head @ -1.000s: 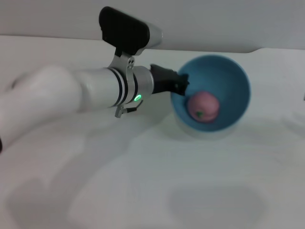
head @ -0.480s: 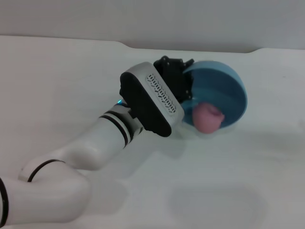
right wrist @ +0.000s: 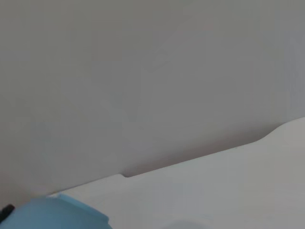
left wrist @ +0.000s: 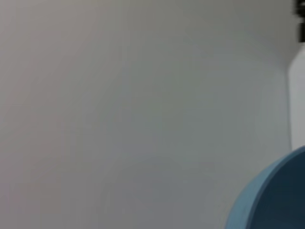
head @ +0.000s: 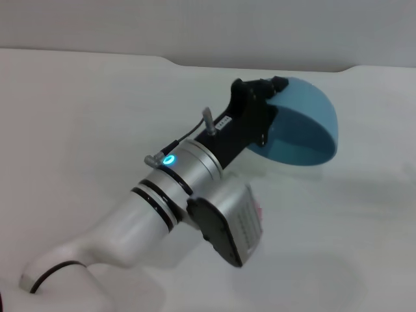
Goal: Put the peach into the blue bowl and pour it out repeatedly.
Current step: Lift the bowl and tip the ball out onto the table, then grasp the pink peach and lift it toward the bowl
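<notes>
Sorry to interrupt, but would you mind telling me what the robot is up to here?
The left end effector is gripping the rim of the blue bowl and has it tipped over, its outside facing up, above the white table. The peach is hidden here; a hint of pink shows beside the arm's wrist. The right end effector is out of sight in the head view.

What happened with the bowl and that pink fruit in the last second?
The left hand rolled the blue bowl from open-side-up to tipped right over; the peach slid to the rim and is now out of sight. The hand kept its grip on the bowl's rim throughout.
</notes>
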Robot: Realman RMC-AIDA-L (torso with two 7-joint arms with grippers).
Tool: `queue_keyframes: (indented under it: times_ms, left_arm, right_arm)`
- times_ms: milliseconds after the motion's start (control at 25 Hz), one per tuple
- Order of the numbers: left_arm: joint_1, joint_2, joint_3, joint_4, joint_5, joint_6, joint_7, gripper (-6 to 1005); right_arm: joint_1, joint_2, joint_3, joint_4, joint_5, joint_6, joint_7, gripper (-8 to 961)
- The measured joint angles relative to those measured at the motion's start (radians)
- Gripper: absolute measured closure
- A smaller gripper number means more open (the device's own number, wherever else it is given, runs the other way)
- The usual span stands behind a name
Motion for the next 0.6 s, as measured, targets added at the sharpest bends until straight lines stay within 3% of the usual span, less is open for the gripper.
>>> queue_keyframes:
  times_ms: [160, 320, 440, 600]
  left_arm:
    - [-0.006, 0.0, 0.013, 0.002, -0.003, 0.003, 0.017, 999]
    - [-0.009, 0.0, -0.036, 0.022, -0.043, 0.006, -0.09, 999]
    - [-0.008, 0.002, -0.134, 0.071, -0.128, 0.075, -0.184, 999]
    - [0.012, 0.008, -0.316, 0.165, -0.236, 0.291, -0.188, 999]
  right_arm:
    - [0.001, 0.003, -0.003, 0.008, 0.001, 0.0, -0.001, 398]
    - [0.003, 0.005, -0.01, 0.017, 0.001, -0.008, -0.03, 399]
    - [0.014, 0.005, -0.01, 0.036, 0.001, -0.009, -0.053, 399]
    - [0.039, 0.001, -0.015, 0.067, -0.001, -0.009, -0.055, 399]
